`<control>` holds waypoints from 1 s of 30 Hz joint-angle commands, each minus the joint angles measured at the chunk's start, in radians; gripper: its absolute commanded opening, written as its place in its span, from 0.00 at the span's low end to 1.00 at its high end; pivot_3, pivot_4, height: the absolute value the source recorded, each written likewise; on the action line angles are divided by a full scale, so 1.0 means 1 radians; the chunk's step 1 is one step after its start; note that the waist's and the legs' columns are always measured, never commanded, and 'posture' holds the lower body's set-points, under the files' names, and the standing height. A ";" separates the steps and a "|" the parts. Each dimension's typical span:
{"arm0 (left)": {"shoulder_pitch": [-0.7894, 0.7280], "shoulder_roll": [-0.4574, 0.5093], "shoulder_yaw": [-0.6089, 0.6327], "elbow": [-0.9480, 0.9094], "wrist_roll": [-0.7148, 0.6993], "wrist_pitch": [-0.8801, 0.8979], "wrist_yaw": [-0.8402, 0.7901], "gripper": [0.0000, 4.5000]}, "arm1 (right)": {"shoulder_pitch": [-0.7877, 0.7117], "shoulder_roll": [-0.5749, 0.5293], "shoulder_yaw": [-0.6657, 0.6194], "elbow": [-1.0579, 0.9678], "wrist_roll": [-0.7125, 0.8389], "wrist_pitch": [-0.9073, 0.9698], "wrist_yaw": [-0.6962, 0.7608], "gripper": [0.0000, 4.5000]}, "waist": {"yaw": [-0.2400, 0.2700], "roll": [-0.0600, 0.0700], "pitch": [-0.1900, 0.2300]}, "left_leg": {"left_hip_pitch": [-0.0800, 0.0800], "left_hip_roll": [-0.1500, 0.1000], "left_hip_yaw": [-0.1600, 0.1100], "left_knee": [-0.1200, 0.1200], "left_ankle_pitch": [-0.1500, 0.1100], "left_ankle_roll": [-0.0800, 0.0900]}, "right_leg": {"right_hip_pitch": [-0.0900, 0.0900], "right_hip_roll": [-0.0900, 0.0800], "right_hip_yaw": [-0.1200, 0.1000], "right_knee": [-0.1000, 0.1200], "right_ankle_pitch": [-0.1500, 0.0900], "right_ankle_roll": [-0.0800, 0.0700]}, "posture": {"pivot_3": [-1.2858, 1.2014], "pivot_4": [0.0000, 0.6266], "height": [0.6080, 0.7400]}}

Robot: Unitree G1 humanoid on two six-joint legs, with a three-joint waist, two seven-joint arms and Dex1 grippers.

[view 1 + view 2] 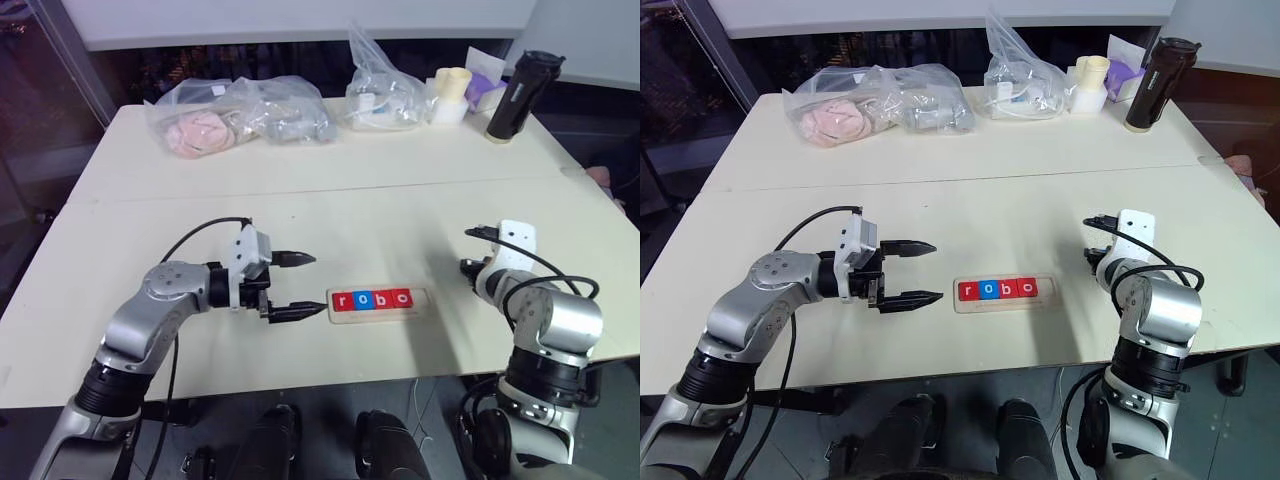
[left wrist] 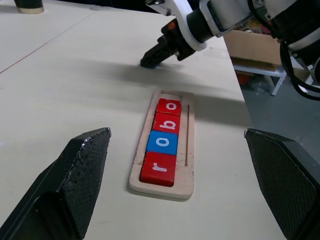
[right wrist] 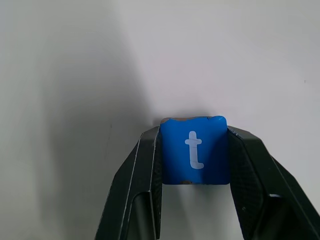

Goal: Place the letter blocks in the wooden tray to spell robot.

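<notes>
the wooden tray [image 1: 380, 301] lay flat on the pale bench [image 1: 330, 210], near the near edge and about midway between the two arms. four letter blocks sat in its groove, touching one another in a row: a red r block [image 2: 159, 168], a blue o block [image 2: 162, 142], a red b block [image 2: 166, 122] and a red o block [image 2: 170, 106]. the slot at the tray's right end was bare wood.

the left pincer [image 1: 297, 285] stood just left of the tray, pointing toward it, its two black fingers spread wide and holding nothing. it did not touch the tray.

the right pincer [image 3: 194, 155] was well apart to the right of the tray, tips down at the bench surface. its fingers were closed on the two opposite sides of the blue t block [image 3: 194, 150], which faced letter up.

along the far edge of the bench lay clear plastic bags [image 1: 240, 115] with soft contents and a dark bottle [image 1: 520, 95], standing upright at the far right.
</notes>
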 commanded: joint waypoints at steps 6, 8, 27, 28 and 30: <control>-0.011 -0.003 0.009 -0.010 0.000 -0.024 -0.007 1.00 | 0.203 -0.073 0.132 -0.316 0.132 0.207 0.119 0.26 | -0.002 0.000 0.000 | 0.000 0.000 0.000 -0.003 0.000 0.000 | -0.001 -0.002 0.000 0.000 0.000 0.000 | 0.52 0.24 0.88; -0.010 -0.005 0.008 -0.009 0.001 -0.026 -0.007 1.00 | 0.252 -0.067 0.148 -0.360 0.147 0.207 0.121 0.26 | -0.002 0.000 0.000 | 0.000 0.001 0.000 -0.003 0.000 0.000 | -0.001 -0.002 0.000 0.000 0.000 0.000 | 0.52 0.24 0.88; -0.012 -0.011 0.009 -0.008 0.005 -0.025 -0.001 1.00 | 0.423 -0.614 0.337 -0.267 0.187 -0.360 0.549 0.98 | 0.000 -0.001 0.000 | -0.001 0.001 0.000 -0.003 -0.001 0.000 | 0.001 -0.003 -0.002 -0.007 -0.001 0.001 | 0.52 0.24 0.88; -0.015 -0.012 0.008 -0.006 0.005 -0.025 -0.002 1.00 | 0.435 -0.658 0.342 -0.228 0.177 -0.461 0.603 0.98 | 0.000 -0.001 0.000 | -0.001 0.001 0.000 -0.003 -0.001 0.001 | 0.002 -0.003 -0.002 -0.008 -0.001 0.001 | 0.52 0.24 0.88; -0.018 -0.012 0.007 -0.004 0.006 -0.026 -0.003 1.00 | 0.439 -0.707 0.330 -0.131 0.179 -0.637 0.702 0.98 | 0.000 -0.001 0.001 | -0.001 0.001 0.000 -0.002 -0.002 0.002 | 0.004 -0.003 -0.003 -0.011 -0.001 0.002 | 0.52 0.24 0.88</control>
